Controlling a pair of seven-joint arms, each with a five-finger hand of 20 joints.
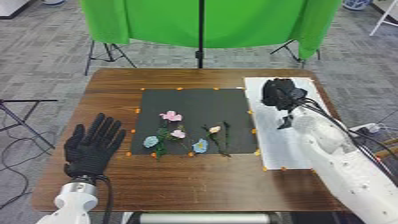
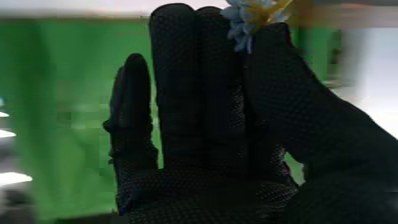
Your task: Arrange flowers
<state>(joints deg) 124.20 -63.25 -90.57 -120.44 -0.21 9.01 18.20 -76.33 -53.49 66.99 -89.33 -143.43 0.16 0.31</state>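
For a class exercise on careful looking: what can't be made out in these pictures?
Right wrist view: the blue flower's top, cut off by the upper edge.
Right wrist view: any stem on it, hidden by the right hand.
Head view: white sheet under that hand, covered.
Head view: pink flower's petal edges, too small.

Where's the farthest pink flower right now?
In the head view, the farthest pink flower lies left of centre on the black mat, just beyond the other pink flower.
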